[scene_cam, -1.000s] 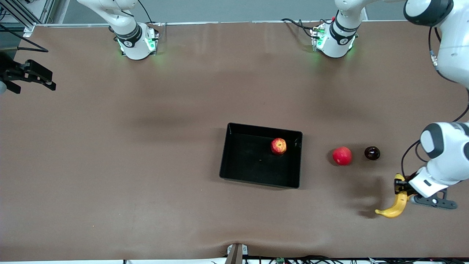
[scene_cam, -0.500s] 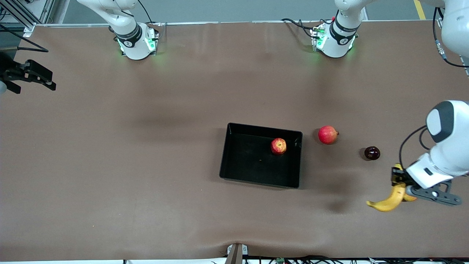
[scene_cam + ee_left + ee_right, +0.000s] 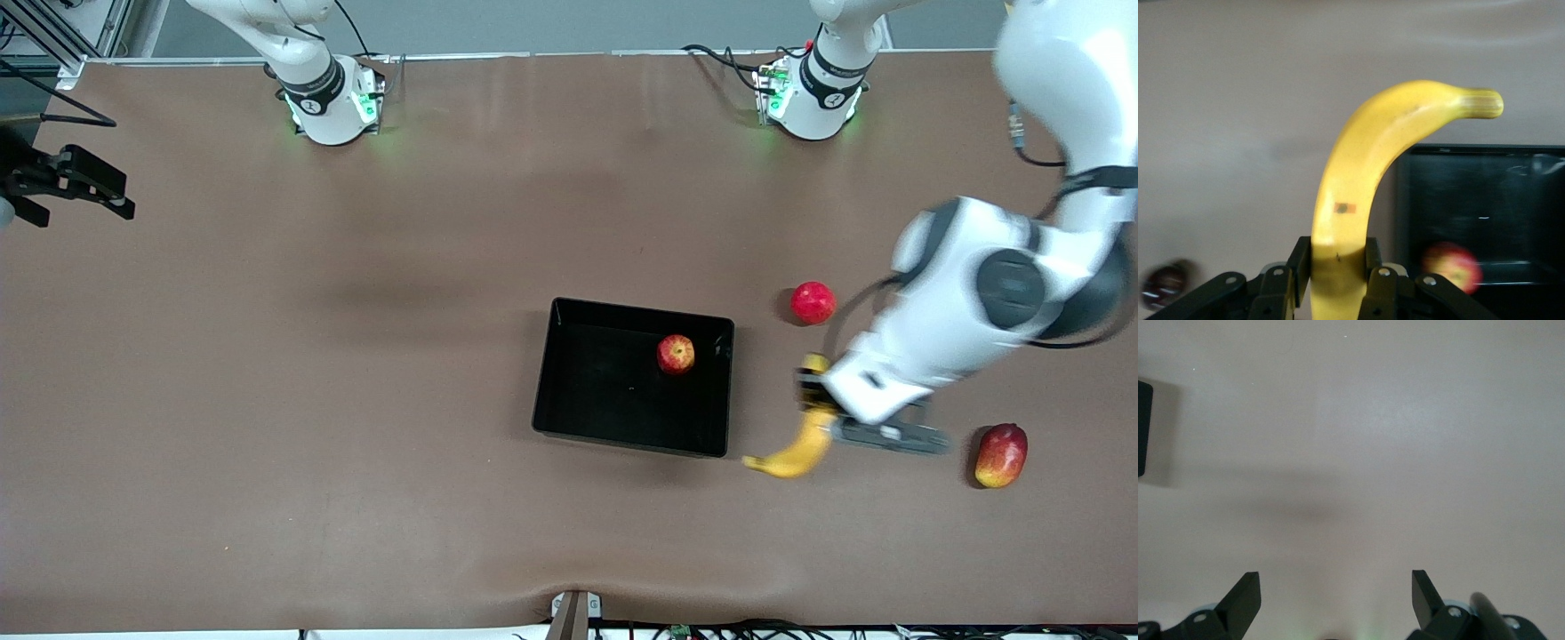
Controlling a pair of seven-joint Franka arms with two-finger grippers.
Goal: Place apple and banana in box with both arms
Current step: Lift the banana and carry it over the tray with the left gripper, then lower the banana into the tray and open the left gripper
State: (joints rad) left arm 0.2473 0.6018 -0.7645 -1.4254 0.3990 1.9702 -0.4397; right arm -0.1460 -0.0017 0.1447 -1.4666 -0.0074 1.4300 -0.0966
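The banana hangs in my left gripper, which is shut on its upper end, up in the air over the bare table beside the box's end toward the left arm. In the left wrist view the fingers clamp the banana on both sides. The apple lies in the black box, near the wall on the left arm's end. Both also show in the left wrist view, the apple inside the box. My right gripper waits open and empty at the right arm's end of the table, its jaws wide apart.
A pink-red round fruit lies on the table, farther from the front camera than the left gripper. A red-and-yellow mango lies toward the left arm's end. A dark round fruit shows only in the left wrist view.
My left arm has carried the banana from the left arm's end of the table toward the box. The pink-red fruit has rolled farther from the camera. The mango is now uncovered, the dark fruit covered.
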